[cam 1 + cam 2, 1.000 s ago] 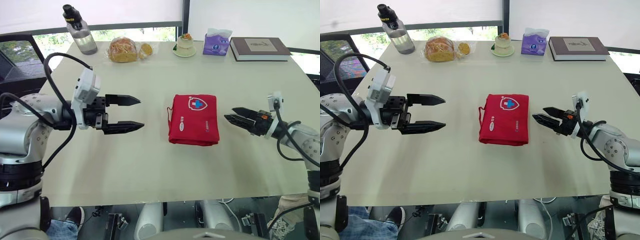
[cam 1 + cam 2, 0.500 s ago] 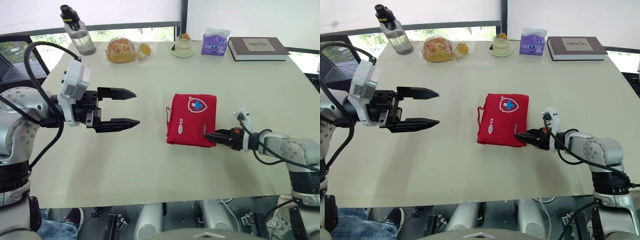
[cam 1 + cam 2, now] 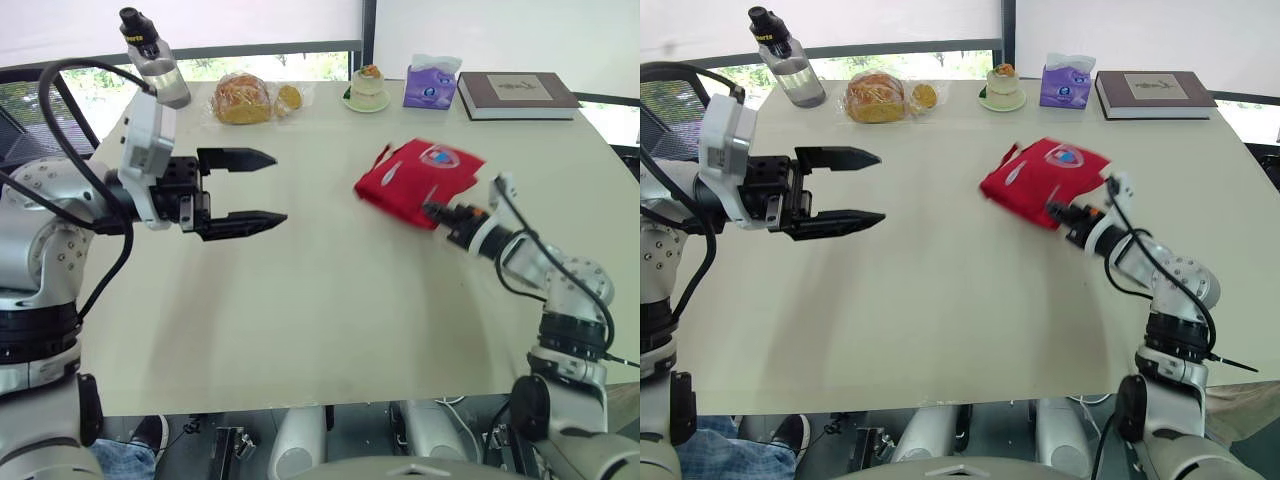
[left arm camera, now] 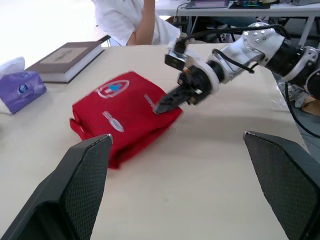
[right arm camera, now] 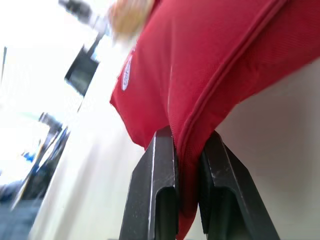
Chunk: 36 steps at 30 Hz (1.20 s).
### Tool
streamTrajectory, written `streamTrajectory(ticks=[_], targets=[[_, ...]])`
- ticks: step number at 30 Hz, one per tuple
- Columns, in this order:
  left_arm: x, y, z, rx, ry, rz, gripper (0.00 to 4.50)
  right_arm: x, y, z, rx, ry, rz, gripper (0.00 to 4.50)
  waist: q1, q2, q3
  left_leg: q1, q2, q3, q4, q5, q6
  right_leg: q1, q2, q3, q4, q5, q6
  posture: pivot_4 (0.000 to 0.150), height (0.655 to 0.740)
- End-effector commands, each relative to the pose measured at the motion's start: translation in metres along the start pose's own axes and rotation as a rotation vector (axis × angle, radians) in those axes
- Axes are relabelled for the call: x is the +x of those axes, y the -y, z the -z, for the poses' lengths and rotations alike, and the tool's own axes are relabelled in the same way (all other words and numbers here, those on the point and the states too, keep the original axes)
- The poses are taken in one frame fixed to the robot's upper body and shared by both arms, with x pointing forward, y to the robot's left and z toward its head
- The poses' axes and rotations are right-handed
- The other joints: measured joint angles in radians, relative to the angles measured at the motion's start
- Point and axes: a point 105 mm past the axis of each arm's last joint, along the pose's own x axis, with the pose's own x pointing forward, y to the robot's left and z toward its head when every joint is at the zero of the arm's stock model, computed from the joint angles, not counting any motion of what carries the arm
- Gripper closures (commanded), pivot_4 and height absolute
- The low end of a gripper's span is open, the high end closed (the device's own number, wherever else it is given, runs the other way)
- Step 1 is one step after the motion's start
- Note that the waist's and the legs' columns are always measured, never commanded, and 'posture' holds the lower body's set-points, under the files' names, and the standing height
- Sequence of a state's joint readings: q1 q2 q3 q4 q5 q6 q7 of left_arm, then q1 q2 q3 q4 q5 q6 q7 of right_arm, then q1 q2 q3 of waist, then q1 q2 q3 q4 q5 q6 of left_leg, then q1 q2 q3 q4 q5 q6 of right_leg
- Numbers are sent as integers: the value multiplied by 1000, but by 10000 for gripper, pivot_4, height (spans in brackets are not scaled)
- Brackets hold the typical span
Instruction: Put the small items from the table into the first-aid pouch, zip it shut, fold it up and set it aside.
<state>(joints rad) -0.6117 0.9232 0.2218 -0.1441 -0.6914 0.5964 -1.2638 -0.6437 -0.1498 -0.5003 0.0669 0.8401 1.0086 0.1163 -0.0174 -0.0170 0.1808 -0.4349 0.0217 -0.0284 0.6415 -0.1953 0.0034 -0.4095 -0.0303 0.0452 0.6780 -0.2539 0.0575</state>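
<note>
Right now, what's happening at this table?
The right pincer is shut on an edge of the folded red first-aid pouch, which is being moved, skewed, over the table. The left pincer hovers open over bare tabletop, holding nothing. A bottle, bread, a dessert, tissues and a book line the far edge.

The left arm is reaching inward, the left gripper [image 3: 278, 187] hovering with its fingers spread wide; the right arm is bending at the elbow, the right gripper [image 3: 432, 210] pinching an edge of the pouch [image 3: 420, 172].
</note>
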Motion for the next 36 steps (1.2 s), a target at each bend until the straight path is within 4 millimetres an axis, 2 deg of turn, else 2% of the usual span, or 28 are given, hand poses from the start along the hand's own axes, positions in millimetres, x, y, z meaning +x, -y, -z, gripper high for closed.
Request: streamTrajectory(ticks=[1,6,14,18,19,21,25,27,31,33,36], targets=[[3,-9,-9,50,29,-50,0,-2,11,-50,8,266,121,44810,-1,0,0,0,0,0,0,0,0,0,0,0,0,0,0,1500,7332],[11,-19,-15,44,87,-109,0,2,37,-72,51,417,280,44810,-11,0,0,1,0,1,-2,0,0,0,0,1,0,0,0,1500,7332],[24,-18,-19,11,144,-146,0,13,55,-79,150,485,362,44810,-39,1,1,2,0,3,-5,0,0,-2,0,4,0,0,0,1500,7332],[29,-14,-21,-3,149,-125,0,18,62,-72,183,445,386,44810,-41,1,1,2,0,3,-6,0,0,-2,0,4,0,0,0,1500,7332],[29,-13,-20,-10,147,-119,0,19,63,-68,199,422,385,35339,-41,1,1,2,0,4,-6,0,0,-2,0,4,0,0,0,1500,7332],[28,-12,-16,-30,139,-119,0,17,63,-62,216,389,372,28426,-41,1,1,2,0,4,-6,0,0,-2,0,4,0,0,0,1500,7332],[28,-12,-10,-45,122,-137,0,8,63,-53,182,338,352,7110,-40,1,1,2,0,3,-6,0,0,-2,0,4,0,0,0,1500,7332],[25,-11,-7,-52,116,-155,0,1,59,-47,122,300,329,1083,-39,1,1,2,0,3,-6,0,0,-2,0,4,0,0,0,1500,7332],[6,-16,22,-89,30,-295,0,-29,38,-24,-242,148,217,1083,-39,2,0,2,0,3,-6,0,0,-2,-1,5,0,0,0,1500,7332],[0,-15,29,-114,18,-336,0,-41,31,-15,-336,102,167,1083,-39,2,0,2,0,4,-6,0,0,-2,-1,5,0,0,0,1500,7332],[-12,-7,53,-149,-72,-407,0,-69,24,-7,-529,33,108,1083,-39,2,0,3,0,4,-6,0,0,-2,0,5,0,0,0,1500,7332]])
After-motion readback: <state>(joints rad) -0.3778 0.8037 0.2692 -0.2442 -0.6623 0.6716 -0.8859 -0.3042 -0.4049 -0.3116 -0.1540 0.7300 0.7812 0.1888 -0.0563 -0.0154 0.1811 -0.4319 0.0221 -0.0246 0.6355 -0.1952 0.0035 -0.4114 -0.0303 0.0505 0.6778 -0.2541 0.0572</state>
